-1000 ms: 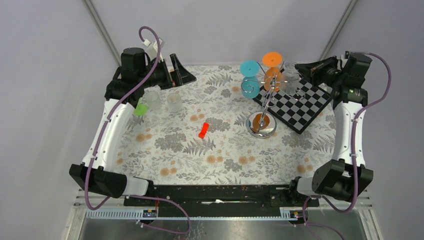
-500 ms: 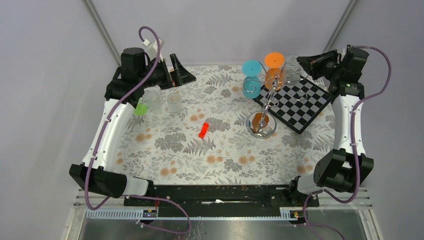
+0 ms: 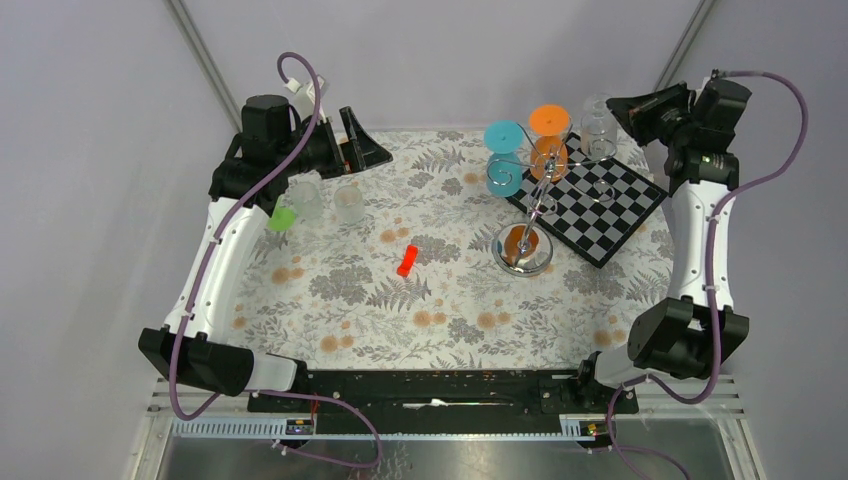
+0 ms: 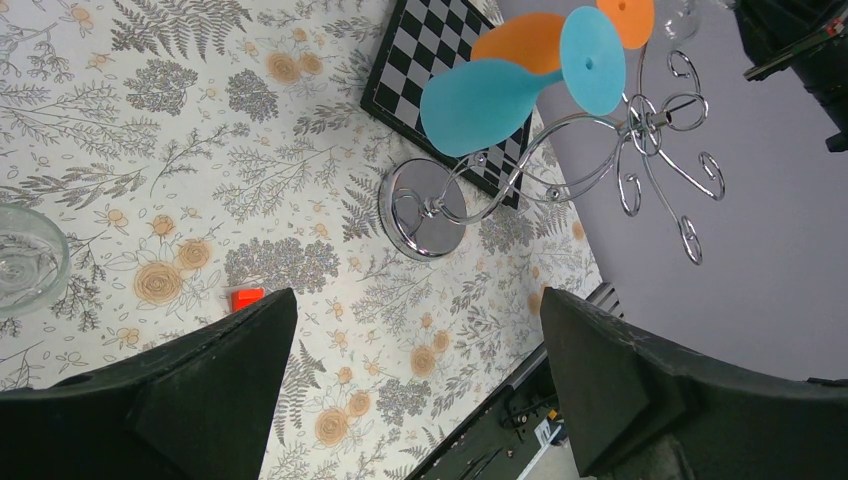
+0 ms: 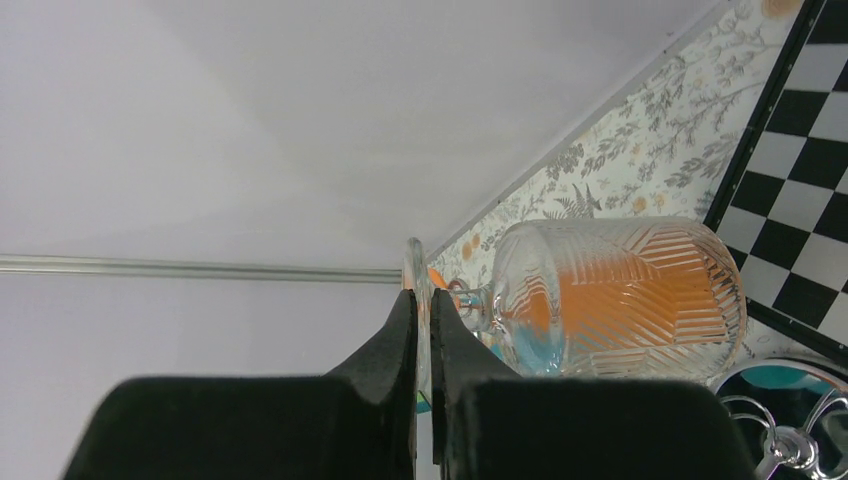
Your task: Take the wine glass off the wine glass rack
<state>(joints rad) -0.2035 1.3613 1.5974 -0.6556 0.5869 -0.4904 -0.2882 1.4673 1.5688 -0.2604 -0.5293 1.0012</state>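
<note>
1. The right jaws are clenched on the thin foot of the clear glass [image 5: 620,290]. The glass hangs upside down, with its bowl pointing away from the jaws.
2. The left jaws are released and empty, well apart from the rack [image 3: 523,250].
3. In the top view the glass sits beyond the rack's far right side, above the far edge of the board [image 3: 600,210]. It is apart from the wire arms.
4. Progress, as a judgement: removal appears complete or nearly so. Carrying the glass clear and setting it on the worktop [image 3: 400,320] may remain.
5. 1 blue glass [image 3: 504,137] and 1 orange glass [image 3: 548,120] hang on the rack.
6. No brand, label or writing is legible.
</note>
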